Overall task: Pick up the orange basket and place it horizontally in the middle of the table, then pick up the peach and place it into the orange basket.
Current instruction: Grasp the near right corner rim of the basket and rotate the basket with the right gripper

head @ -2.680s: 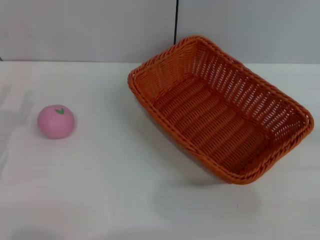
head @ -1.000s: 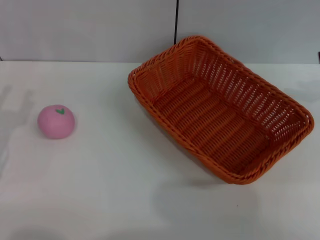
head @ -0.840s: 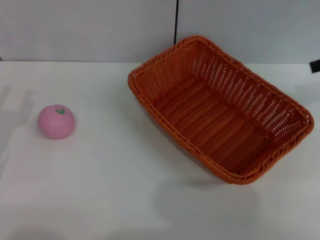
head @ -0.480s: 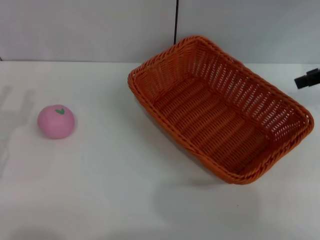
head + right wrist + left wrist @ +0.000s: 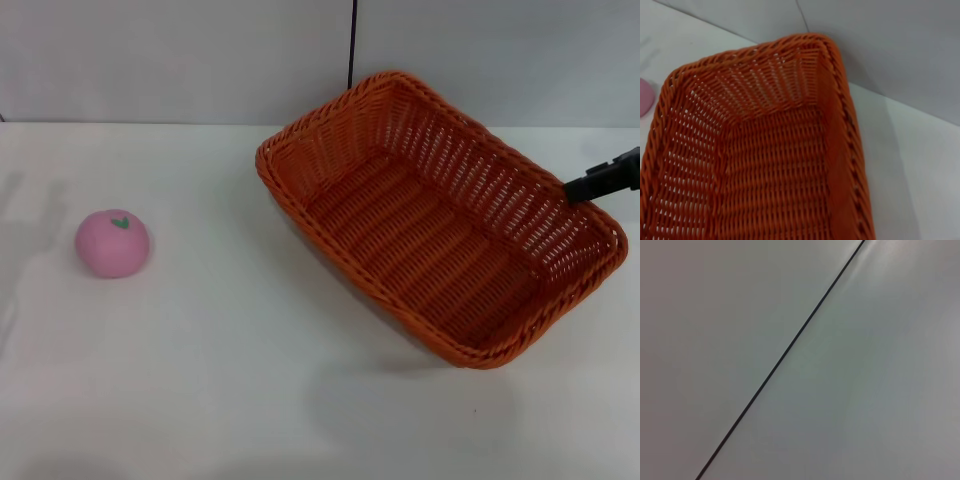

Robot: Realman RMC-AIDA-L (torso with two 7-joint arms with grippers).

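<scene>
The orange basket (image 5: 440, 215) lies empty and slanted on the right half of the table (image 5: 230, 380), one corner toward the back wall. In the right wrist view the orange basket (image 5: 765, 165) fills most of the picture from above. The peach (image 5: 112, 243), pink with a green leaf mark, rests far off at the left; a sliver of the peach (image 5: 644, 97) also shows in the right wrist view. My right gripper (image 5: 592, 182) reaches in as a black tip from the right edge, just over the basket's right-hand rim. The left gripper is out of view.
A grey wall with a dark vertical seam (image 5: 352, 45) rises behind the table. The left wrist view holds only the grey wall and its seam (image 5: 785, 352). White tabletop stretches between the peach and the basket.
My right gripper has come into view from the right edge and moved leftward and down to the basket's right rim. Basket and peach have not moved.
</scene>
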